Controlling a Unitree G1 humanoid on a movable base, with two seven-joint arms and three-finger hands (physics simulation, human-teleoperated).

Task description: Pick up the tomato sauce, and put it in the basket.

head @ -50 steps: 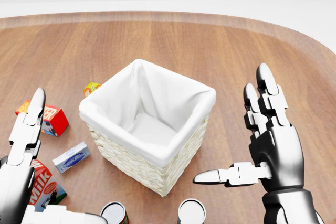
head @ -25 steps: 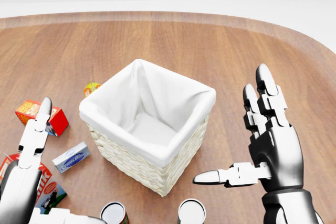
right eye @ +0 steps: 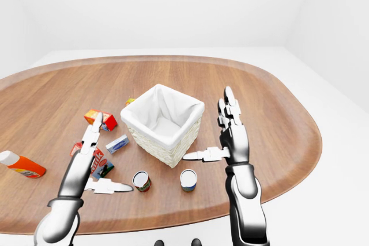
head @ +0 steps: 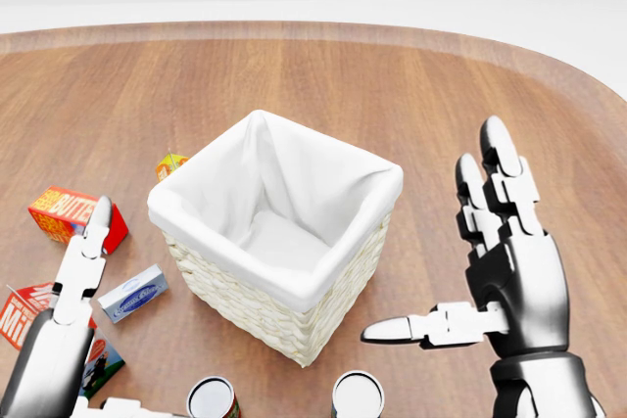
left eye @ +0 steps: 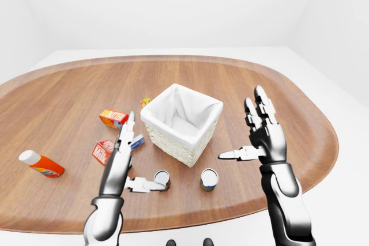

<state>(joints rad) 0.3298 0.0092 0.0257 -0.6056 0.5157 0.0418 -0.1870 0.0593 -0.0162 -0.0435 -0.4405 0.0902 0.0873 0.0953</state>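
I see both hands with fingers spread: left hand (right eye: 86, 162), right hand (head: 509, 276). The red-labelled can (right eye: 140, 181), probably the tomato sauce, stands on the bench (left eye: 69, 90) below the basket (head: 279, 242).

This is looking like a bare simulated test room rather than a home or kitchen. Plain white walls (left eye: 173, 4) and a white floor (left eye: 346, 90) are surrounding one big rounded wooden table (left eye: 69, 90), with no furniture beside it. Grocery items are lying scattered near the table's lower edge in the left-eye view: a basket (left eye: 181, 122) lined with white cloth, two cans (right eye: 141, 181), a milk carton (right eye: 99, 161), small boxes (left eye: 113, 118) and an orange bottle (left eye: 40, 164).
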